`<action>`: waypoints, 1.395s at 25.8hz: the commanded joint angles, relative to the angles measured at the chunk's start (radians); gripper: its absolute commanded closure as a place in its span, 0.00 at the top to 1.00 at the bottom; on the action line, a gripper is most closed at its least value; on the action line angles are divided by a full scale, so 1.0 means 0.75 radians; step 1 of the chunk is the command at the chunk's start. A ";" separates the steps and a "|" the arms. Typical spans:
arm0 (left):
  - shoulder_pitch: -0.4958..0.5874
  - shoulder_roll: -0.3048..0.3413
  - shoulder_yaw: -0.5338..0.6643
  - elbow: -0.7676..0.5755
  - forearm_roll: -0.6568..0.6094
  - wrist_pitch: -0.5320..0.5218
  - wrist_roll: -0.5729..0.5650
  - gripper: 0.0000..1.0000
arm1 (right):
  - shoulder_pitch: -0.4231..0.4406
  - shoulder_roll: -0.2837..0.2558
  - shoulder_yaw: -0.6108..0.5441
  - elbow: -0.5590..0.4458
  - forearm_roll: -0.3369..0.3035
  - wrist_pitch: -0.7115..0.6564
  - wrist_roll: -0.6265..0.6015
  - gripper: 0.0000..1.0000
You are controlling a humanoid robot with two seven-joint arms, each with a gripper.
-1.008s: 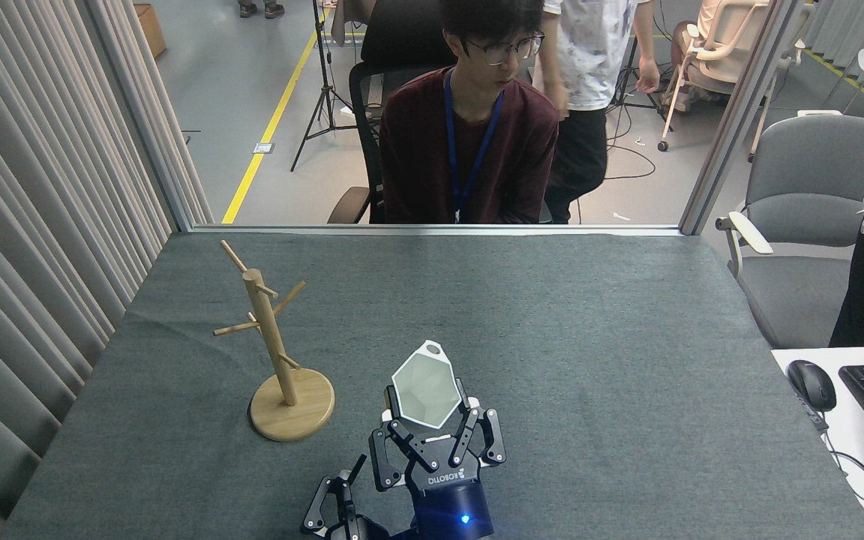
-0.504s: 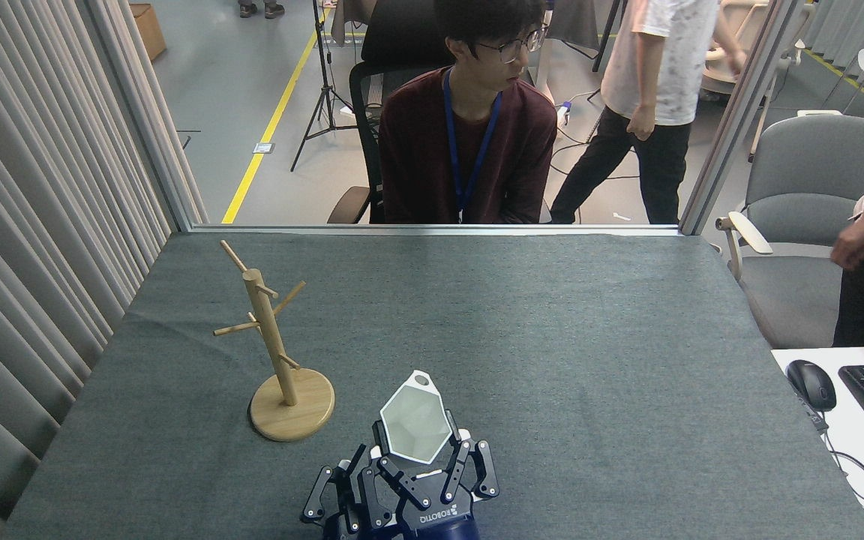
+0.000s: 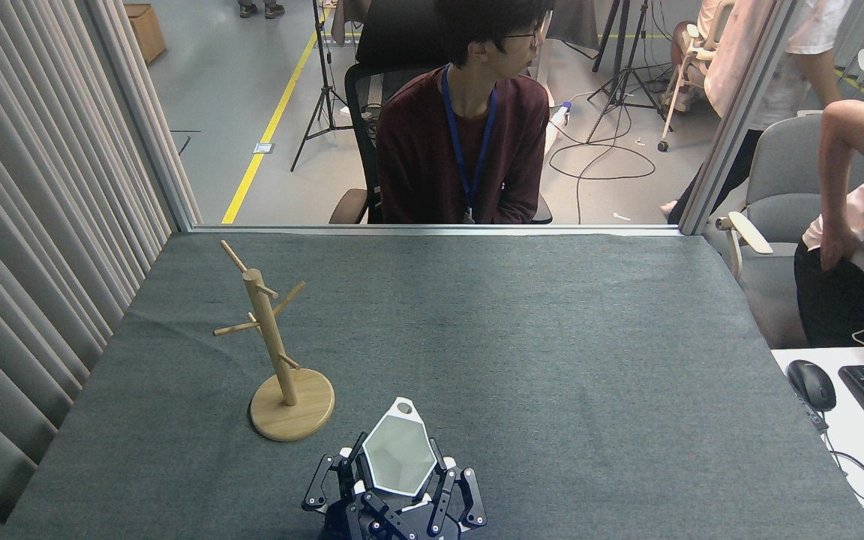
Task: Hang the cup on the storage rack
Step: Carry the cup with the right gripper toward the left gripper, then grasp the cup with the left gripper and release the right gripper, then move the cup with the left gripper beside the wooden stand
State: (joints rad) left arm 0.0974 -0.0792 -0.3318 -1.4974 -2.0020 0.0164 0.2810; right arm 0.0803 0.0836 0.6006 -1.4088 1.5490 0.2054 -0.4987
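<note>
Cup (image 3: pixel 398 455) is gripped, mouth up, between the right gripper's (image 3: pixel 400 495) closed fingers at the worktop's (image 3: pixel 552 337) near edge; the left gripper's (image 3: pixel 336 487) opening cannot be told.

At the bottom edge of the frame, both grippers are cut off, and the right one's jaws show on either side of the cup (image 3: pixel 399 455). The left gripper (image 3: pixel 338 487) sits half behind the right gripper (image 3: pixel 417 502), its grip unreadable.

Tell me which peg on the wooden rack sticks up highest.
The top peg of the storage rack, slanting up and left past the post's top; the other pegs branch off lower on the post.
</note>
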 commanded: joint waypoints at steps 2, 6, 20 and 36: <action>-0.011 -0.001 -0.003 0.000 -0.002 0.007 -0.004 0.64 | 0.007 -0.001 0.007 0.003 0.000 0.000 -0.002 0.70; -0.024 0.001 -0.001 0.000 -0.002 0.005 -0.051 0.34 | 0.007 -0.001 0.007 0.003 0.000 0.002 -0.002 0.70; -0.024 -0.001 -0.001 0.013 -0.002 0.005 -0.047 0.37 | 0.034 -0.011 0.015 -0.206 -0.002 -0.088 -0.051 0.98; 0.011 0.046 0.244 -0.120 -0.006 0.142 -0.039 0.36 | -0.171 -0.122 -0.786 0.179 -0.292 0.082 0.188 0.98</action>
State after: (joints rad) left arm 0.0977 -0.0603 -0.2377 -1.5439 -2.0050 0.0957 0.2477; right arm -0.0435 0.0305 0.0192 -1.3174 1.3292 0.2513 -0.3749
